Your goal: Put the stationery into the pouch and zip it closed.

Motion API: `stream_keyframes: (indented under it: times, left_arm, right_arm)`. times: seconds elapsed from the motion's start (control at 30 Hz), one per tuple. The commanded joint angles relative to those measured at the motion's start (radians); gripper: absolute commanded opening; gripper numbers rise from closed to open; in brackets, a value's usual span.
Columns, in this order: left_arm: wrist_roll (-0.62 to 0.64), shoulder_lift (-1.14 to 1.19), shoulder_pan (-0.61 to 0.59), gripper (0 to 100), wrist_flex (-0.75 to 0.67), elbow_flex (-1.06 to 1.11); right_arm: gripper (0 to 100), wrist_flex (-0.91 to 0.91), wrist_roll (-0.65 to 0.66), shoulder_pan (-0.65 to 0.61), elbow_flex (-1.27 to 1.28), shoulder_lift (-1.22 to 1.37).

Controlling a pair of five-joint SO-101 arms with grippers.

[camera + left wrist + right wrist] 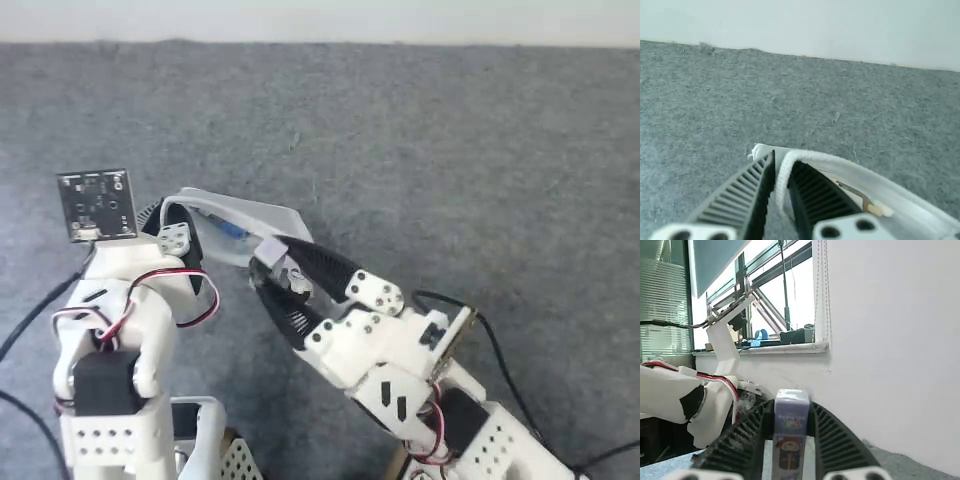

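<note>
Pouch rim (850, 167), white, toothed, sits between ribbed left jaws.

Soft, even light over the grey carpet (450, 150); bright window (765, 290) glare beyond the right gripper (790, 407).

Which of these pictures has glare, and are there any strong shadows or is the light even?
Right wrist view: daylight glares through the window beyond the right gripper, which clamps a stationery item. High view: even light, only soft shadows on the grey mat. Left wrist view: even light, no glare on the pouch.
</note>
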Motion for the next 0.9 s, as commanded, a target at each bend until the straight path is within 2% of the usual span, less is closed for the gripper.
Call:
stream_keyframes:
  times: [0.0,0.4,0.57,0.87]
  left_arm:
    - [-0.006,-0.037,-0.003,1,-0.043,-0.018]
    - [-0.006,-0.037,0.0,1,-0.043,-0.016]
    - [-0.006,-0.043,0.002,1,-0.048,-0.002]
    - [-0.006,-0.043,0.002,1,-0.048,0.002]
  right_arm:
    - [0.9,-0.105,0.026,-0.008,0.0,-0.012]
    - [0.7,-0.124,0.044,-0.005,0.0,-0.012]
    - [0.7,-0.188,0.046,-0.004,-0.002,-0.002]
    - [0.7,-0.214,0.107,-0.007,-0.123,0.222]
